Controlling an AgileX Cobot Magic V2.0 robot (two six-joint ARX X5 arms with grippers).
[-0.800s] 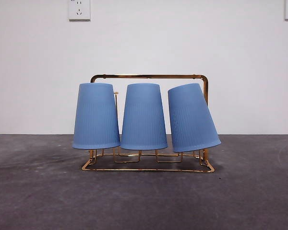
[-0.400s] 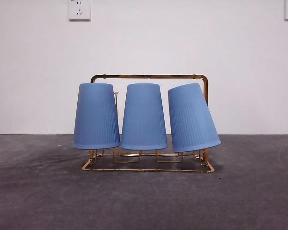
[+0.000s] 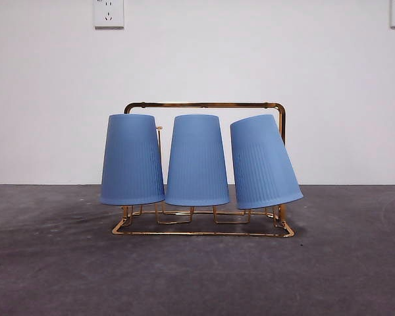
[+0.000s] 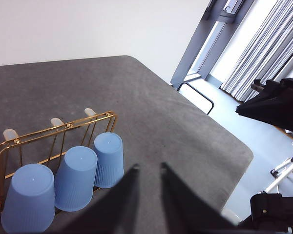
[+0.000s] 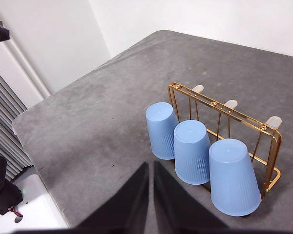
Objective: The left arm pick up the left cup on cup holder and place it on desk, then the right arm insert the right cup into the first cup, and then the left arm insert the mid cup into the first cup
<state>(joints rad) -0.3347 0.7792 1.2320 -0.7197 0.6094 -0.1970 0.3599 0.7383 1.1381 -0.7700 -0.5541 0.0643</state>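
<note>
Three blue cups hang upside down on the gold wire cup holder [image 3: 204, 105] on the dark grey desk [image 3: 197, 276]. In the front view they are the left cup [image 3: 132, 159], the mid cup [image 3: 197, 160] and the right cup [image 3: 263, 161], which leans inward. My left gripper [image 4: 148, 168] hangs high above the desk, well apart from the left cup [image 4: 28, 197], with its jaws a little apart and empty. My right gripper [image 5: 151, 165] also hangs high, apart from the right cup [image 5: 233, 176], with its jaws together and empty. Neither gripper shows in the front view.
A white wall with two sockets stands behind the rack. The desk's rounded edge [image 4: 234, 146] drops to the floor, with dark equipment beyond it. The holder shows with white-tipped pegs in the right wrist view [image 5: 219, 105].
</note>
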